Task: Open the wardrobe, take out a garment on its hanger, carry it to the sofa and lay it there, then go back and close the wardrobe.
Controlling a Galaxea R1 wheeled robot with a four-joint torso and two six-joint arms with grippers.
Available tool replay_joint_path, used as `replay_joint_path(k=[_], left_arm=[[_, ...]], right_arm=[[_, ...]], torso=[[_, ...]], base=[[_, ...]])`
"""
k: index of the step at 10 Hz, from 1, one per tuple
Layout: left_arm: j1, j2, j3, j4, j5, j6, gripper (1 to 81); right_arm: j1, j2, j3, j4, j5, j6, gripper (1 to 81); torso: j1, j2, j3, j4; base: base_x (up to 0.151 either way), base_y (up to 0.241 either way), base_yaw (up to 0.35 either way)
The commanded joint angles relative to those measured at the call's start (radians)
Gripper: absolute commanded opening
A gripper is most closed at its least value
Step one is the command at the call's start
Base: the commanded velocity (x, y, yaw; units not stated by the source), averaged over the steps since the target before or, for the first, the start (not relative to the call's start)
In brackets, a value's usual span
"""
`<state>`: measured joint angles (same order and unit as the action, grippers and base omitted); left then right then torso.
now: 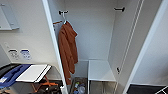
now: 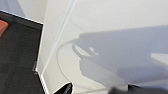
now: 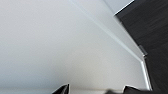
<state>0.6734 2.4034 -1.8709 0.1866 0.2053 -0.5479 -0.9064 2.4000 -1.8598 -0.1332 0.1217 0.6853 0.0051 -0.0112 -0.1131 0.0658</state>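
Observation:
The wardrobe [image 1: 92, 32] stands open in the head view, its left door [image 1: 53, 50] and right door [image 1: 147, 47] both swung out. Inside, a long orange hooded garment [image 1: 67, 50] hangs from a rail at the upper left by a pale hook [image 1: 64, 18]. My left gripper [image 2: 97, 90] is open close to a white door panel [image 2: 112, 30] that carries the arm's shadow. My right gripper [image 3: 97, 90] is open too, near another white door panel [image 3: 62, 45]. Nothing sits between either pair of fingertips.
A white shelf block [image 1: 100, 70] fills the wardrobe's lower right, and a bin of small items [image 1: 78, 87] sits on its floor. Left of the wardrobe are wall switches [image 1: 13, 53], a blue object [image 1: 12, 72], a white board [image 1: 32, 72] and an orange stand [image 1: 42, 86]. Dark floor [image 2: 17, 55] lies beside the doors.

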Motion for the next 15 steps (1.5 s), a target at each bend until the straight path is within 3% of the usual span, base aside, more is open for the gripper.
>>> replay_joint_path(k=[1, 4, 7, 9, 11, 15], left_arm=[[-0.07, 0.074, 0.021, 0.004, 0.057, 0.013, 81.1], [0.065, 0.064, -0.039, 0.023, 0.04, 0.031, 81.1], [0.27, 0.076, -0.074, 0.134, 0.026, 0.051, 81.1], [0.433, 0.123, -0.085, 0.221, -0.015, 0.06, 81.1], [0.539, 0.18, -0.177, 0.277, -0.106, 0.062, 81.1], [0.648, 0.303, -0.359, 0.326, -0.147, 0.068, 81.1]], right_arm=[[0.025, 0.157, 0.0, -0.074, -0.013, -0.003, 81.1], [-0.053, 0.227, -0.168, -0.109, -0.016, -0.004, 81.1], [-0.148, 0.266, -0.305, -0.195, -0.049, -0.004, 81.1], [-0.216, 0.326, -0.393, -0.309, -0.119, -0.004, 81.1], [-0.288, 0.418, -0.508, -0.414, -0.201, -0.007, 81.1], [-0.423, 0.602, -0.8, -0.523, -0.214, -0.009, 81.1]], torso=[[0.0, 0.0, 0.0, 0.0], [0.0, 0.0, 0.0, 0.0], [0.0, 0.0, 0.0, 0.0], [0.0, 0.0, 0.0, 0.0], [0.0, 0.0, 0.0, 0.0], [0.0, 0.0, 0.0, 0.0]], base=[[0.0, 0.0, 0.0], [0.0, 0.0, 0.0], [0.0, 0.0, 0.0], [0.0, 0.0, 0.0], [0.0, 0.0, 0.0], [0.0, 0.0, 0.0]])
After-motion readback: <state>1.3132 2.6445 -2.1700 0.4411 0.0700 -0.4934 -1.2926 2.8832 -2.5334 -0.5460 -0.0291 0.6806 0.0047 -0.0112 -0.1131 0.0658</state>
